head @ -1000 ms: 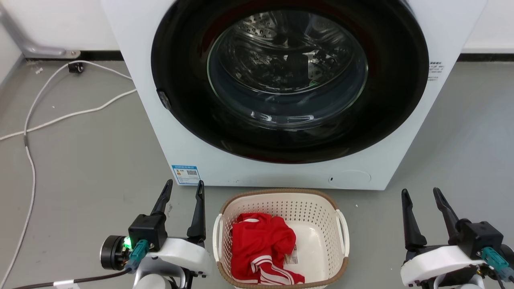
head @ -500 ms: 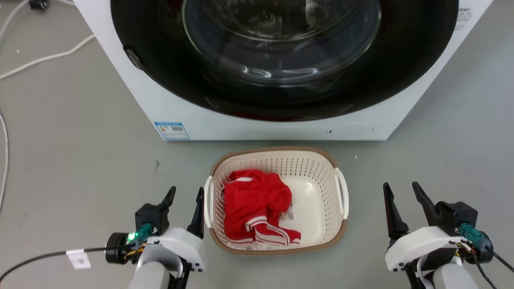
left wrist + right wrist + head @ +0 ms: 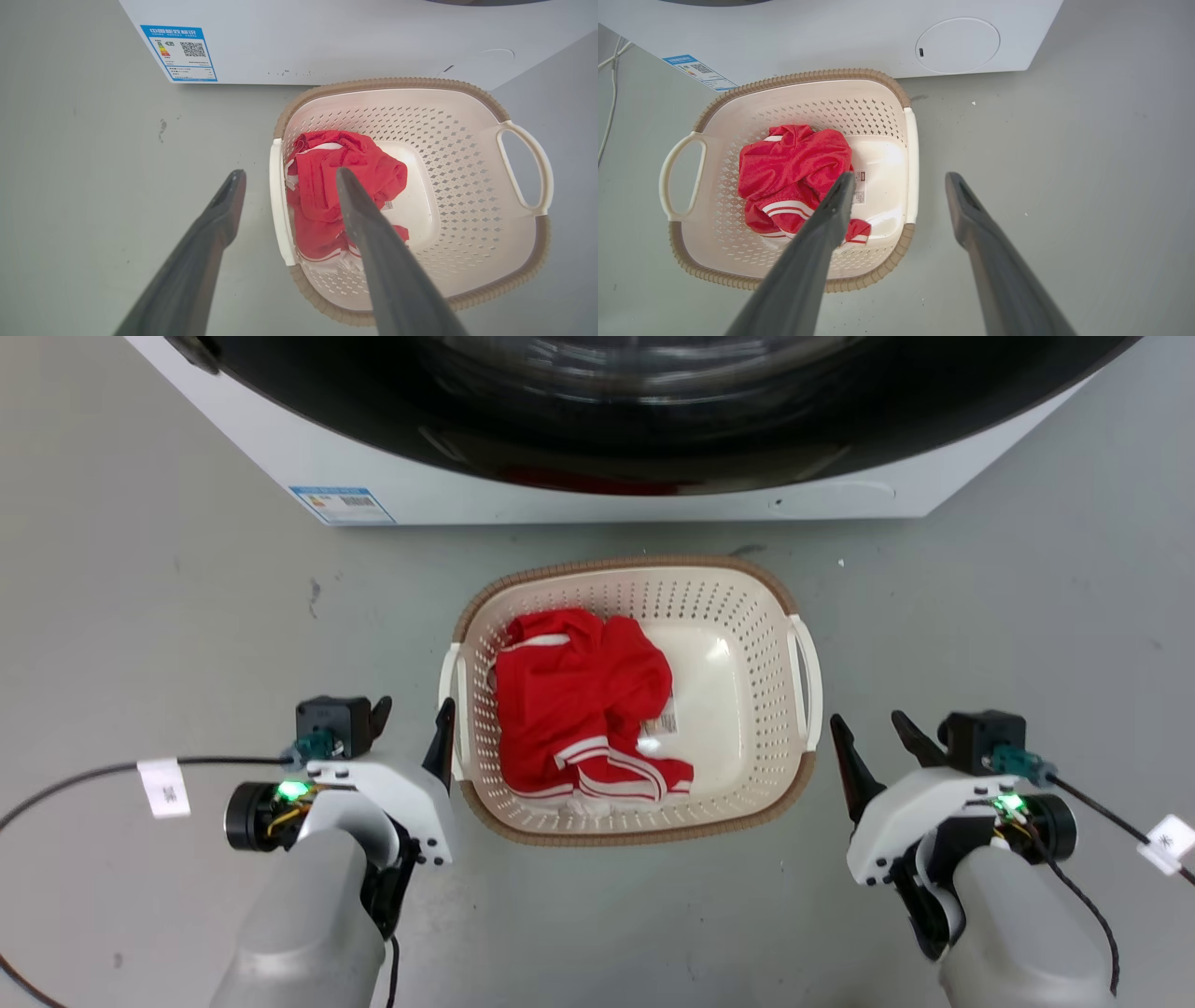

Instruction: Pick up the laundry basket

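Observation:
The laundry basket is cream-white and perforated with a brown rim, and stands on the grey floor before the washing machine. A red garment with white stripes lies inside it. My left gripper is open beside the basket's left handle. In the left wrist view that handle lies between the spread fingers of my left gripper. My right gripper is open, a short way right of the right handle. In the right wrist view my right gripper straddles that handle.
The white washing machine with its dark round door stands just behind the basket, a blue label low on its front. Grey floor lies open to the left and right. A black cable trails from my left wrist.
The head camera has tipped down, so the basket sits higher in the picture. Both open grippers have drawn in nearer the basket's handles. The basket itself stays on the floor.

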Tool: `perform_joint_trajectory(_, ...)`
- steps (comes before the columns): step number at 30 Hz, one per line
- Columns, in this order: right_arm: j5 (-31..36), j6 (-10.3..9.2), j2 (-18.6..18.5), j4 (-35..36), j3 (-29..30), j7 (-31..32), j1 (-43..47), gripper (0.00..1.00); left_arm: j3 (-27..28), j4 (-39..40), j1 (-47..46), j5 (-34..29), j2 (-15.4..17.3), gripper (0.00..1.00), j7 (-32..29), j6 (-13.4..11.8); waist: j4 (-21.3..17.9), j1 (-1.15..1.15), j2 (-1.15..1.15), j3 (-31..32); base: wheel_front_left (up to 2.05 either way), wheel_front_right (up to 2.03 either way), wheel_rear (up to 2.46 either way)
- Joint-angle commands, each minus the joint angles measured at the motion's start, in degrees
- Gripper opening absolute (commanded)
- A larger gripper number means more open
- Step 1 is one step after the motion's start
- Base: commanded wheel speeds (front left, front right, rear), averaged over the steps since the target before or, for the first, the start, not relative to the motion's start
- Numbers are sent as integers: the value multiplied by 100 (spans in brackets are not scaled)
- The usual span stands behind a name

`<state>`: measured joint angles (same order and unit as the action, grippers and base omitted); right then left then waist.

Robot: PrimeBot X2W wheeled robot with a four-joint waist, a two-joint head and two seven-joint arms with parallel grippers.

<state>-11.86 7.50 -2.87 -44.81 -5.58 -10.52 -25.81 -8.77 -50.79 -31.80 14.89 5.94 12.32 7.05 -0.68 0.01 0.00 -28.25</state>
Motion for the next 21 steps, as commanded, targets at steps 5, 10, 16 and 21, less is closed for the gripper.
perform_joint_trajectory(5,-247,-2,2,-760,-296,129,-794,100,-161,-558,-647,216,115,100,-163,36,-130,-1,0,-592,0,0,0)
perform_joint_trajectory(10,-471,-2,2,-1323,-588,240,-1472,100,-584,-823,-1159,538,194,100,-378,36,-159,-1,0,-971,0,0,0)
perform_joint_trajectory(16,-751,-2,2,-1826,-1019,521,-2145,100,-1032,-1042,-1688,980,380,100,-694,37,-198,-1,0,-1336,0,0,0)
perform_joint_trajectory(21,-957,-3,2,-2177,-1307,781,-2569,100,-1388,-1160,-2046,1345,485,100,-957,38,-197,-1,0,-1583,0,0,0)
